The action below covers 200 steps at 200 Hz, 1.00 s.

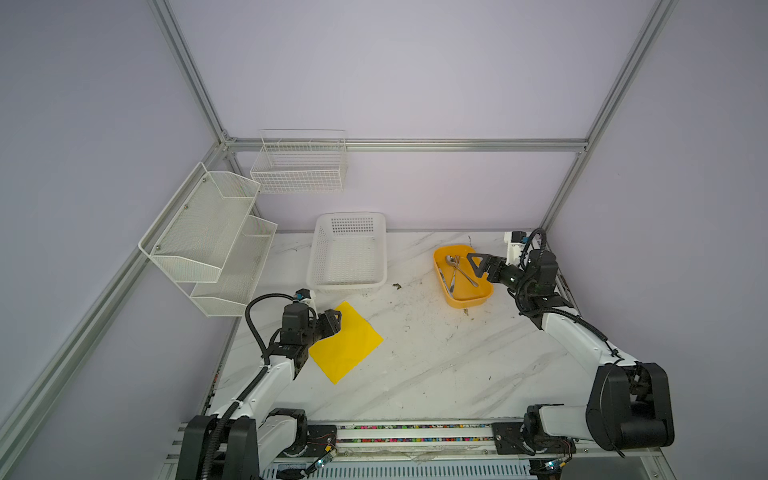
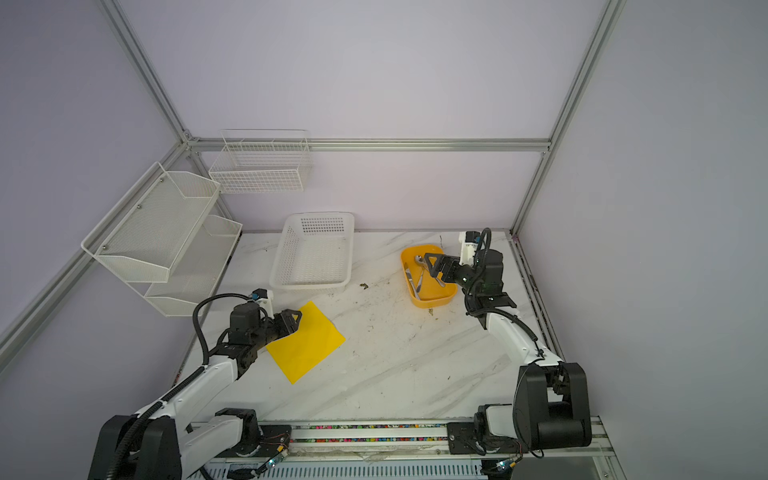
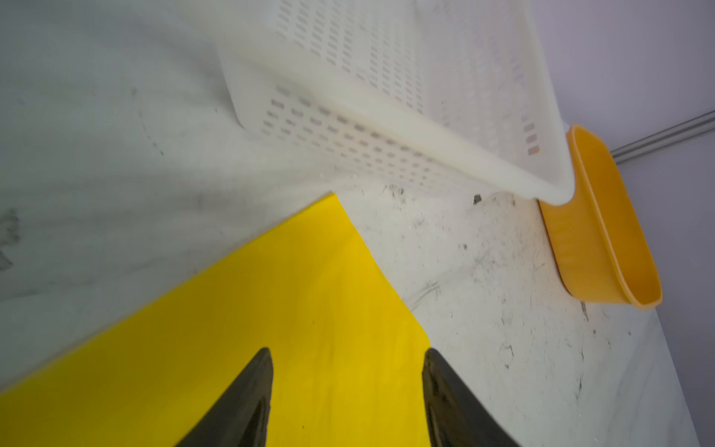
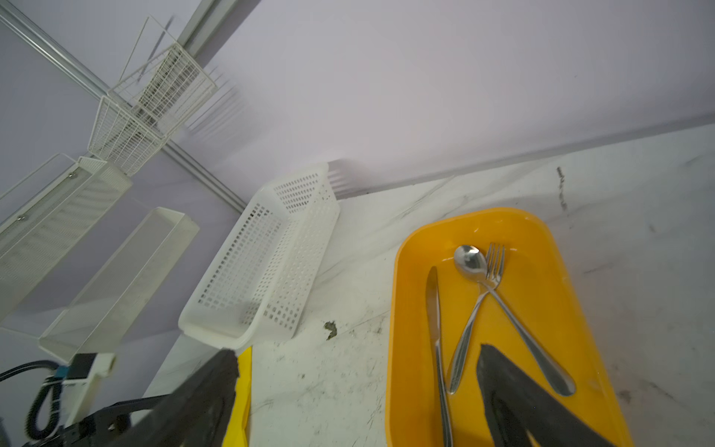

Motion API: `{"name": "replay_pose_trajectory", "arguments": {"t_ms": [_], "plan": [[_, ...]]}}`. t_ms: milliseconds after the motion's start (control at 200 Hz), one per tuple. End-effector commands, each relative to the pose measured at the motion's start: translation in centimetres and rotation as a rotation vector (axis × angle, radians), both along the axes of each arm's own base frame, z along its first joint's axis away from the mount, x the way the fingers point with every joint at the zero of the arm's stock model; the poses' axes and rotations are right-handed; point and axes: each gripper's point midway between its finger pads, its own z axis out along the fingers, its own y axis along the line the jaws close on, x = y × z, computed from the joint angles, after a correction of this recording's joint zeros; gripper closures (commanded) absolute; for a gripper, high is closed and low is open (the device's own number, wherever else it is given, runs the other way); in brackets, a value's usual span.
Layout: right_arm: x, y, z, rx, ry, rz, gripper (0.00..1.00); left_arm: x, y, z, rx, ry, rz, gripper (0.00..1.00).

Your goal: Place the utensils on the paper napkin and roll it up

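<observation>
Directly under the parted, empty left claw (image 3: 347,352), treat the paper napkin (image 3: 271,309) flat on the counter (image 3: 483,309) as probably limp and tearable, pinching an edge; just ahead of the wide-open right claw (image 4: 358,350), take the likely stiff, slick utensils (image 4: 475,317) in the orange tub (image 4: 410,271) mid-handle.

Utensils (image 1: 456,272) lie in the tub (image 1: 471,296) right of the basket (image 1: 347,286); the paper napkin (image 1: 351,345) lies before it.

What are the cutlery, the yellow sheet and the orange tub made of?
Cutlery: likely polished steel, silver with mirror-like glints. Yellow sheet: apparently thin matte paper, lying flat with faint fold creases. Orange tub: probably moulded plastic, smooth and slightly glossy, with rounded corners.
</observation>
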Motion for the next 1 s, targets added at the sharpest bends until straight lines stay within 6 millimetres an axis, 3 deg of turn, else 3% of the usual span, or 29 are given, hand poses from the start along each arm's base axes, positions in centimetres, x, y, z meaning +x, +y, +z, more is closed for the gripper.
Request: {"name": "replay_pose_trajectory", "arguments": {"t_ms": [0, 235, 345, 580, 770, 840, 995], "plan": [[-1.7, 2.2, 0.3, 0.076, 0.060, 0.142, 0.03, 0.9, -2.4, 2.1, -0.054, 0.032, -0.077, 0.41], [-2.9, 3.7, 1.7, 0.158, 0.047, 0.216, 0.03, 0.4, -4.0, -0.1, -0.021, 0.139, -0.130, 0.42], [-3.2, 4.5, 0.6, 0.137, 0.079, 0.239, 0.03, -0.4, -4.7, -1.3, -0.028, 0.192, -0.141, 0.44], [-5.1, 8.7, -2.0, 0.044, 0.154, 0.323, 0.03, -1.9, -6.7, -3.5, -0.016, 0.271, -0.164, 0.45], [-6.7, 11.8, -4.2, 0.033, 0.218, 0.373, 0.03, -2.4, -10.2, -4.6, -0.042, 0.306, -0.225, 0.45], [-6.8, 12.0, -5.0, 0.026, 0.249, 0.353, 0.03, -2.5, -11.8, -5.6, -0.038, 0.330, -0.250, 0.44], [-7.1, 11.8, -6.4, 0.010, 0.299, 0.330, 0.03, -1.3, -16.1, -5.0, -0.103, 0.298, -0.285, 0.44]]}}
